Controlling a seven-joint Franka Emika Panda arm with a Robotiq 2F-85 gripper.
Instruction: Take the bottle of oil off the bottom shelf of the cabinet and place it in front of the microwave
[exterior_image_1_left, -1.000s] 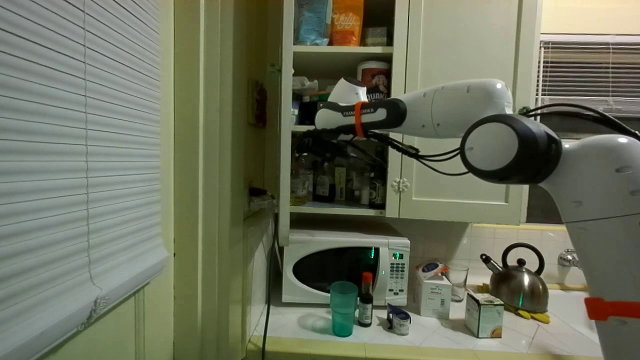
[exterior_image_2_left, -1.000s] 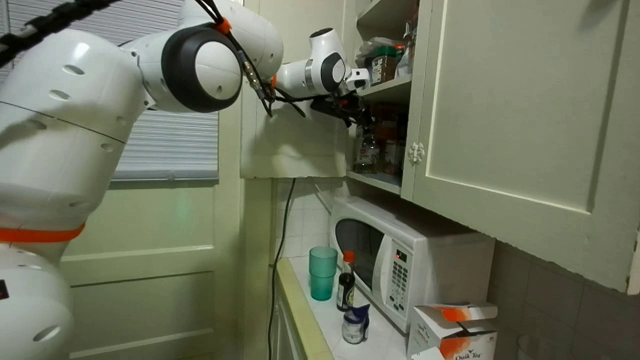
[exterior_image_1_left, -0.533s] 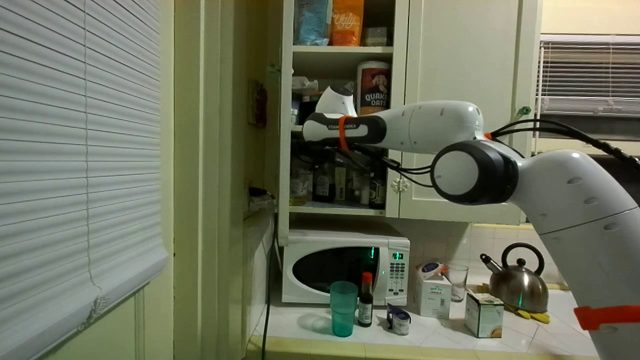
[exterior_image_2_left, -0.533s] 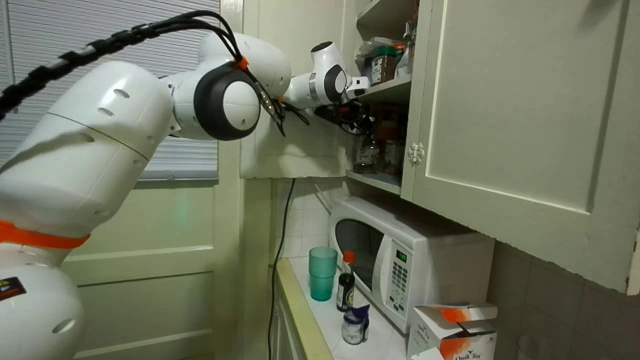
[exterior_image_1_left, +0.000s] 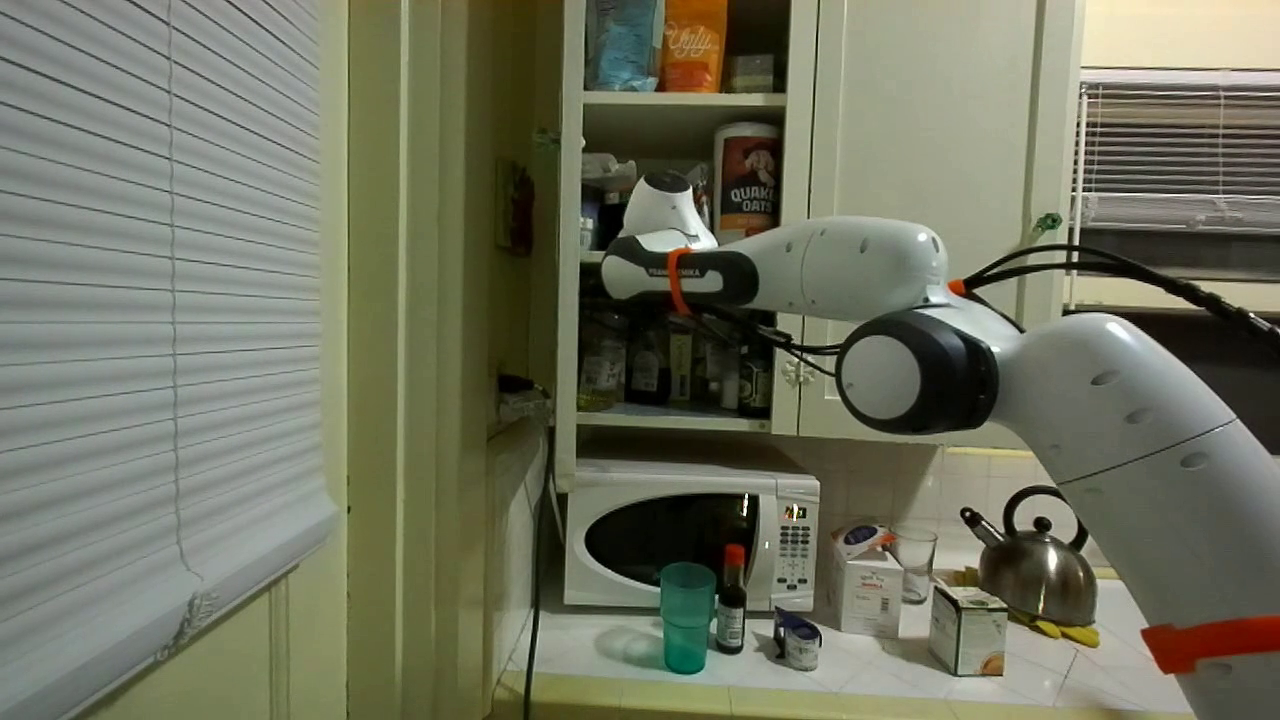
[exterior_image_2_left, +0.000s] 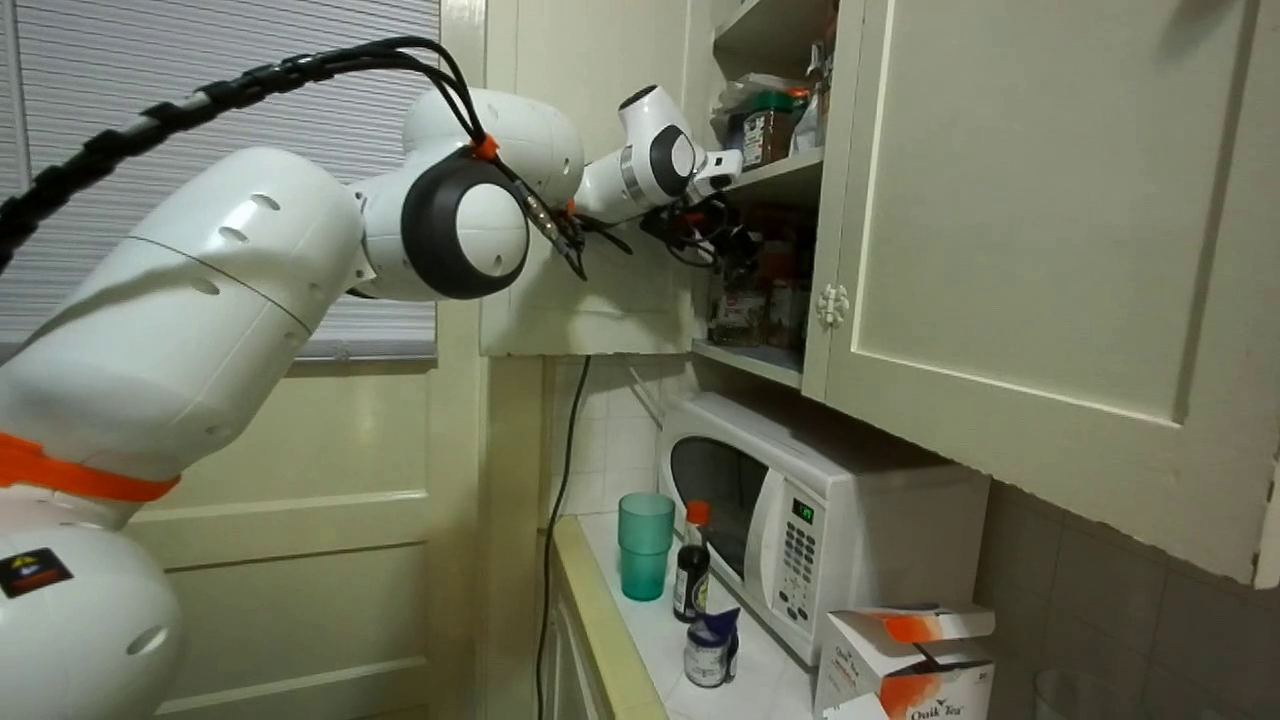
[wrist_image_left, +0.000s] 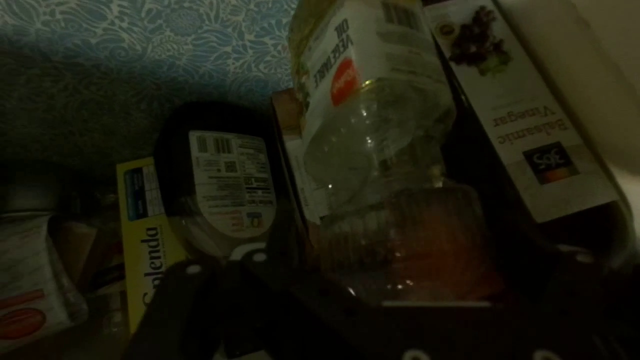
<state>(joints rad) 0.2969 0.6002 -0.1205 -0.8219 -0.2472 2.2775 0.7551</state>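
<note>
The bottle of oil (wrist_image_left: 380, 115) is clear, with a vegetable oil label, and stands on the bottom shelf (exterior_image_1_left: 680, 420) of the cabinet (exterior_image_1_left: 797, 100). It shows at that shelf's left end in an exterior view (exterior_image_1_left: 600, 375) and low in the cabinet in an exterior view (exterior_image_2_left: 737, 312). My gripper (wrist_image_left: 419, 257) is open, its dark fingers either side of the bottle's upper part; contact is too dark to tell. In an exterior view the gripper (exterior_image_2_left: 738, 245) is at the bottle's top. The microwave (exterior_image_1_left: 655, 535) is on the counter below.
A teal cup (exterior_image_1_left: 687, 618), dark bottle with red cap (exterior_image_1_left: 732, 605) and small jar (exterior_image_1_left: 800, 642) stand before the microwave. Balsamic vinegar (wrist_image_left: 525, 115), a dark bottle (wrist_image_left: 225, 180) and a yellow Splenda box (wrist_image_left: 145, 240) flank the oil. The middle shelf (exterior_image_2_left: 775, 175) is just above the gripper.
The arm's elbow has come down, and the gripper has moved slightly further into the cabinet, around the oil bottle's top. The bottle and counter items look unmoved.
</note>
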